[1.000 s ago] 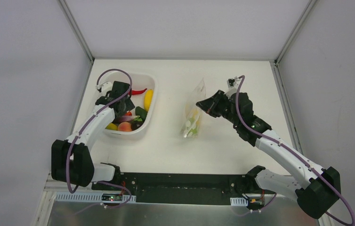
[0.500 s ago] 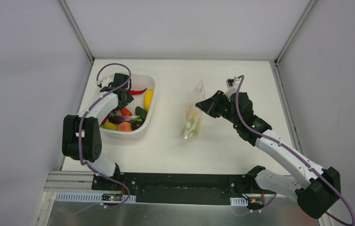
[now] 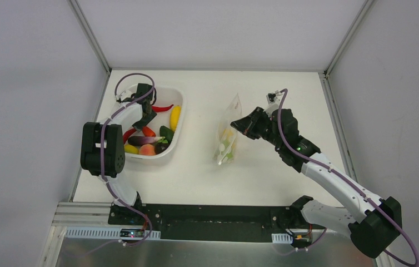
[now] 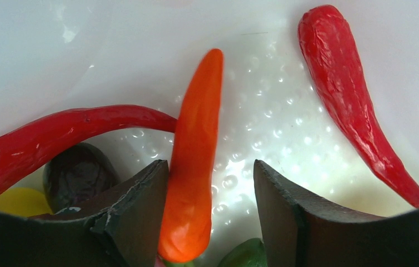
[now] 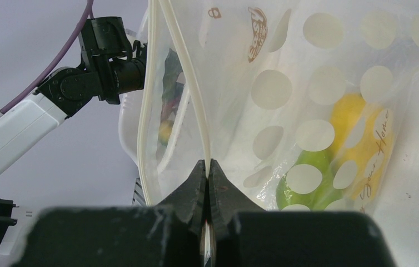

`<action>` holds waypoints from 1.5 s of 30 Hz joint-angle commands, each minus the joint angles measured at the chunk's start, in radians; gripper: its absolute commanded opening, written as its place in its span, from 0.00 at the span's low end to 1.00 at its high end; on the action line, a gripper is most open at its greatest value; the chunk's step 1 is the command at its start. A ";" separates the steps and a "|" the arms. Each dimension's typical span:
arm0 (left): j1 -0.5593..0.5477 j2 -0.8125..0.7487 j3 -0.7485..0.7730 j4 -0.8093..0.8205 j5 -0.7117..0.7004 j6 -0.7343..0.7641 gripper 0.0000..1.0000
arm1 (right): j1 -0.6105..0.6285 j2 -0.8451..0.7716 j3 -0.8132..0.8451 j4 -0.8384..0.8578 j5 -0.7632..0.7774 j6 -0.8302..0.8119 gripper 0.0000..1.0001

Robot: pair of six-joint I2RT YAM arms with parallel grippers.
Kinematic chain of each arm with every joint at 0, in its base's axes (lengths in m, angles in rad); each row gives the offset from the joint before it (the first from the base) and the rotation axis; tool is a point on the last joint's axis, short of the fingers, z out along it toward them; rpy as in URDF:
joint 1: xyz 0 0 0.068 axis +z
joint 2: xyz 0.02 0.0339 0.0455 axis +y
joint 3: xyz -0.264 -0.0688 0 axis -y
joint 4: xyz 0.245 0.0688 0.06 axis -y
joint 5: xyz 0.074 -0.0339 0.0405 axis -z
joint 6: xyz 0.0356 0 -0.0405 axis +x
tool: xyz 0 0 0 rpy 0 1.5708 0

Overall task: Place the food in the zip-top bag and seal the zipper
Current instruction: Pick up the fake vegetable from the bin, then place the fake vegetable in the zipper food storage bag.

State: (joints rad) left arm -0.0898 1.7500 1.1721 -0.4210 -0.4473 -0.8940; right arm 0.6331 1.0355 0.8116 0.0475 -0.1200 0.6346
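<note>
My left gripper (image 3: 145, 118) is down in the white tub (image 3: 177, 95), jaws open (image 4: 210, 169). A carrot lies between the fingers, against the left finger (image 4: 135, 206), with a gap to the right one. Two red chilies (image 4: 352, 105) (image 4: 57, 139), a dark purple piece (image 4: 76, 175), a yellow piece (image 4: 13, 201) and a green one (image 4: 246, 256) lie around it. My right gripper (image 3: 239, 123) is shut (image 5: 207, 167) on the zipper strip (image 5: 188, 83) of the dotted zip-top bag (image 3: 228, 133), holding its mouth up. Yellow (image 5: 352, 119) and green (image 5: 307, 178) food sit inside the bag.
The tub stands at the table's back left and holds several more toy foods, among them a yellow one (image 3: 174, 117) and a peach-coloured one (image 3: 146, 149). White walls close the table on three sides. The left arm (image 5: 107, 55) shows beside the bag.
My left arm has folded up and its gripper has moved toward the tub's back, now over the carrot. The right gripper and the bag have not moved.
</note>
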 commanded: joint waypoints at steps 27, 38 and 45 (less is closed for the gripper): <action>0.040 -0.301 -0.082 0.054 0.142 0.082 0.09 | -0.003 0.003 0.038 0.019 -0.006 -0.002 0.00; 0.040 -0.511 -0.172 0.084 0.185 0.098 0.09 | -0.002 0.004 0.036 0.020 -0.009 0.009 0.00; 0.040 -0.601 -0.170 0.123 0.271 0.110 0.14 | -0.003 0.020 0.043 0.020 -0.018 0.020 0.00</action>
State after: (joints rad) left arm -0.0570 1.2114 0.9974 -0.3519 -0.2440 -0.8173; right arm 0.6331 1.0485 0.8196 0.0467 -0.1207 0.6434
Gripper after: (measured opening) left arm 0.307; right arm 0.008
